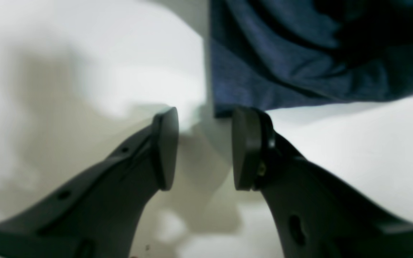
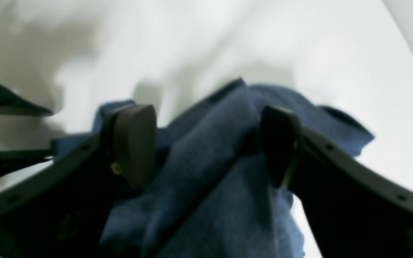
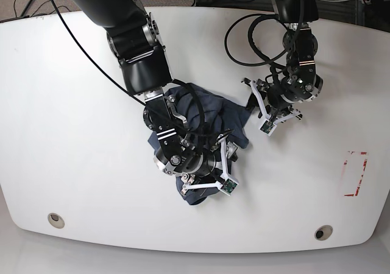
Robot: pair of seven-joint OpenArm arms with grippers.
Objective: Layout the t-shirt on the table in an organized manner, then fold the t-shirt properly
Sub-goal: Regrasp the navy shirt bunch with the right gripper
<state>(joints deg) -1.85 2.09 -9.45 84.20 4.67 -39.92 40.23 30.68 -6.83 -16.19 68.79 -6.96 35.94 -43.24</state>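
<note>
Your right claw (image 2: 206, 143) stands with its two pads apart and a thick ridge of the dark blue t-shirt (image 2: 206, 172) running up between them; the cloth lies against the right-hand pad (image 2: 280, 143), while the other pad (image 2: 134, 143) shows only a little cloth at its edge, so you cannot tell from this blurred view whether the fabric is really pinched or only lying in the gap. Your left claw (image 1: 204, 147) is plainly spread, with nothing between its pads, only bare white tabletop (image 1: 353, 154) showing through the gap. Its tips hover just short of a straight edge of the shirt, whose corner ends right above the right-hand pad (image 1: 246, 147); you cannot tell whether that pad touches the cloth. From the base view, the t-shirt (image 3: 210, 112) lies crumpled in a heap near the middle of the tabletop (image 3: 73, 164), much of it hidden under the right arm, whose claw (image 3: 210, 170) sits over the heap's near end. The left claw (image 3: 263, 112) is at the heap's far right edge, beside a sleeve-like flap. A red-outlined rectangle (image 3: 354, 173) is marked on the tabletop well apart from the shirt, and two round holes (image 3: 56, 220) sit near the front edge.
</note>
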